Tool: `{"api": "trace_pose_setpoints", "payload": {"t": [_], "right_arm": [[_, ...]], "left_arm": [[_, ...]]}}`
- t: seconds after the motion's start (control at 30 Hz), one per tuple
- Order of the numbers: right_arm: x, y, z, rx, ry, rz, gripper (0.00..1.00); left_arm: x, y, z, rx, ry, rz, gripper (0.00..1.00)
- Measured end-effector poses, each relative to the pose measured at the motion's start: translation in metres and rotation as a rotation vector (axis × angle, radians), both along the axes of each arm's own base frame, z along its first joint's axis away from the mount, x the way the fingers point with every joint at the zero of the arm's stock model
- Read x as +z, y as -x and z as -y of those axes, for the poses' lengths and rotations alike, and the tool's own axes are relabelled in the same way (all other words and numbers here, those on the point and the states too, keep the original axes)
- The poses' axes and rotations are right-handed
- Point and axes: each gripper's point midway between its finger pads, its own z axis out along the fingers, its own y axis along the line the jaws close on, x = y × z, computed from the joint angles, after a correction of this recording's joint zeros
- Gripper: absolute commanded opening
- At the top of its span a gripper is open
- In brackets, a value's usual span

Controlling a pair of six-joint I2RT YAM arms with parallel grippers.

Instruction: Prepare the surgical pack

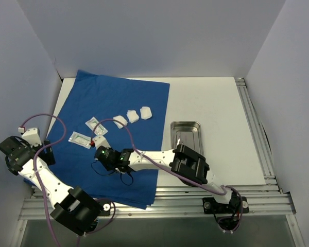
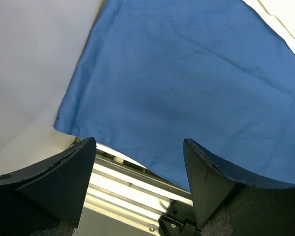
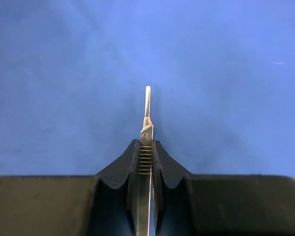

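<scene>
The right gripper (image 3: 146, 147), clamped on a thin scalpel handle (image 3: 147, 110), could have let it pivot loose onto the cloth (image 3: 64, 73) below; the left gripper (image 2: 138, 143) gaped.

Left pincer (image 2: 138, 142) agape; right pincer (image 3: 146, 145) tight, its arm far leftward

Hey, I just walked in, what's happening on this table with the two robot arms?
The right claw is shut on a thin metal instrument, holding it over the blue cloth. The left claw hangs open by the cloth's left edge, holding nothing. Three gauze pads and some flat packets lie on the cloth; the steel tray sits beside it on the table.
</scene>
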Motion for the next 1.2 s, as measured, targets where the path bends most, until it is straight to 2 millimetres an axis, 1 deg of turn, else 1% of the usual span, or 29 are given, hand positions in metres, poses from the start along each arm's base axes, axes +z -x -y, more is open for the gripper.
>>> {"api": "trace_pose_setpoints", "payload": {"t": [0.27, 0.4, 0.6, 0.67, 0.73, 0.77, 0.8, 0.83, 0.87, 0.97, 1.0, 1.1, 1.2], "right_arm": [[0.033, -0.033, 0.046, -0.132, -0.063, 0.043, 0.00], [0.044, -0.049, 0.080, -0.208, -0.067, 0.067, 0.00], [0.062, -0.073, 0.131, -0.326, -0.069, 0.111, 0.00], [0.070, -0.080, 0.156, -0.384, -0.070, 0.124, 0.00], [0.076, -0.087, 0.187, -0.454, -0.063, 0.129, 0.00], [0.079, -0.090, 0.205, -0.493, -0.065, 0.130, 0.00], [0.080, -0.094, 0.229, -0.543, -0.059, 0.129, 0.00], [0.081, -0.095, 0.244, -0.576, -0.055, 0.125, 0.00], [0.082, -0.097, 0.267, -0.627, -0.057, 0.121, 0.00], [0.077, -0.100, 0.318, -0.741, -0.047, 0.103, 0.00], [0.074, -0.100, 0.331, -0.769, -0.042, 0.094, 0.00], [0.060, -0.099, 0.359, -0.823, -0.010, 0.063, 0.00], [0.048, -0.098, 0.373, -0.843, 0.028, 0.034, 0.00]], "left_arm": [[-0.002, -0.002, 0.007, -0.047, 0.043, -0.012, 0.82], [-0.009, -0.006, 0.008, -0.070, 0.087, -0.035, 0.82], [-0.018, -0.021, 0.010, -0.107, 0.168, -0.069, 0.82], [-0.017, -0.029, 0.014, -0.125, 0.186, -0.070, 0.82], [-0.016, -0.037, 0.021, -0.151, 0.194, -0.069, 0.82], [-0.015, -0.042, 0.026, -0.169, 0.195, -0.068, 0.82], [-0.014, -0.047, 0.031, -0.189, 0.195, -0.070, 0.82], [-0.014, -0.051, 0.037, -0.208, 0.191, -0.075, 0.82], [-0.013, -0.056, 0.045, -0.234, 0.185, -0.083, 0.82], [-0.012, -0.066, 0.062, -0.286, 0.175, -0.096, 0.82], [-0.011, -0.068, 0.064, -0.292, 0.172, -0.097, 0.82], [-0.001, -0.077, 0.069, -0.294, 0.158, -0.081, 0.82], [0.005, -0.081, 0.069, -0.286, 0.144, -0.070, 0.82]]}}
